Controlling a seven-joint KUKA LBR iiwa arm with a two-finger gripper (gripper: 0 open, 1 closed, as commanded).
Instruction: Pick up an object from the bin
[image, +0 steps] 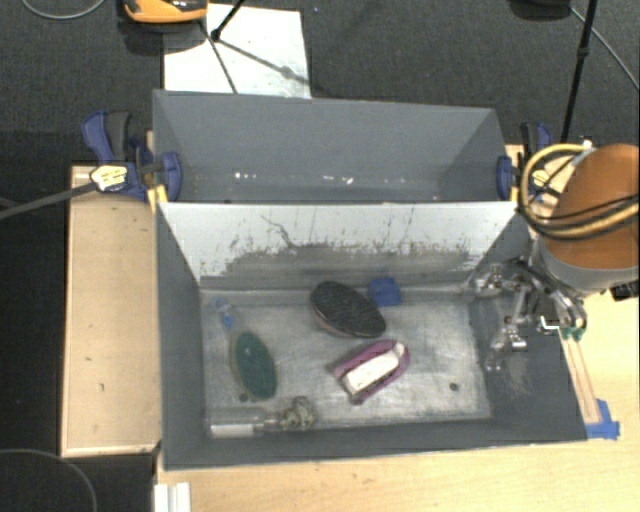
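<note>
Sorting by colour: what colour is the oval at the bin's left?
The oval is dark green, best in the camera view.

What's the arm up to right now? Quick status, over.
Gripper by right wall of bin, above bare metal. Nearest things: purple-and-white packet, black oval brush. Path to them clear.

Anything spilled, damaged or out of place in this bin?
Nothing stands out. The black oval thing, green oval pad and purple-and-white packet lie loose and apart on the bin floor; the gripper hangs near its right wall. The back wall is scuffed, likely wear.
</note>
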